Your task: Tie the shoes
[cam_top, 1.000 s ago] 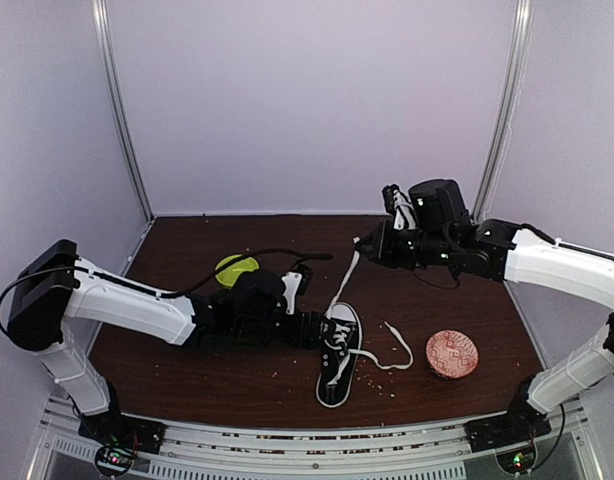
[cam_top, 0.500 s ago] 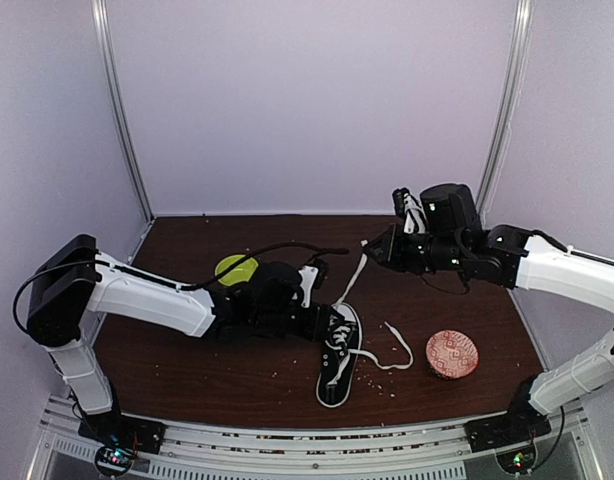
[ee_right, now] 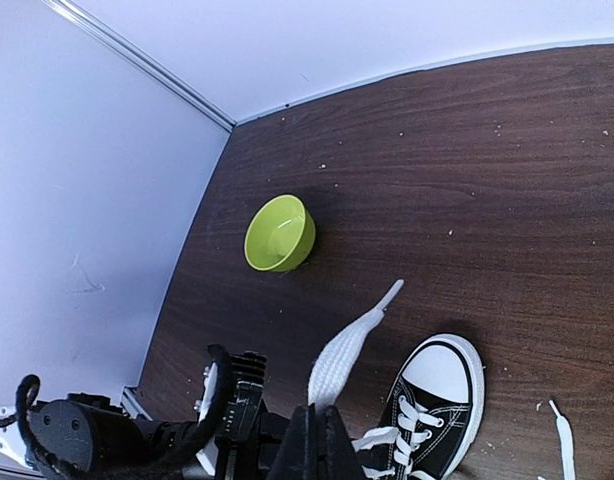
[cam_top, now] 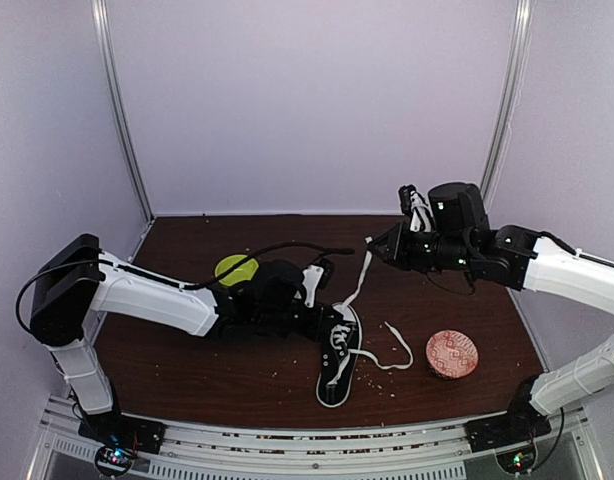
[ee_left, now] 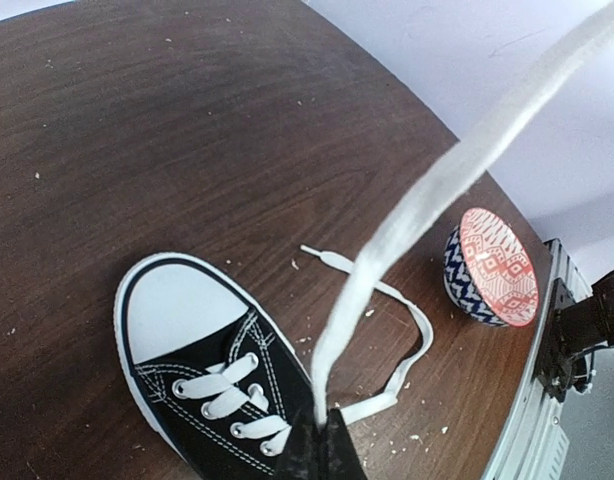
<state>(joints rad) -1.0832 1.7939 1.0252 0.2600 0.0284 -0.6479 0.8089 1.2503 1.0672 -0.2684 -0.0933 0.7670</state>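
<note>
Sneaker (cam_top: pixel 337 360): L gripper (ee_left: pixel 322 445) is pinching shut on taut lace (ee_left: pixel 427 190) just beside it, R gripper (ee_right: pixel 312 432) is clamping lace's far end; be keeping tension w/o dragging sneaker.

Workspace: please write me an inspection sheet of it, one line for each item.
Surface: dark wooden table, with pale crumbs scattered near the shoe.
Job's things: black sneaker standing on its sole, untied; stretched lace rising off it; loose lace lying on the table.
Clutter: green bowl; patterned bowl.
End effectors: left end effector shut on the stretched lace beside the eyelets; right end effector shut on the same lace near its tip.
Cables: black cable arching over the left arm.
Surroundings: plain pale walls; metal corner posts.
</note>
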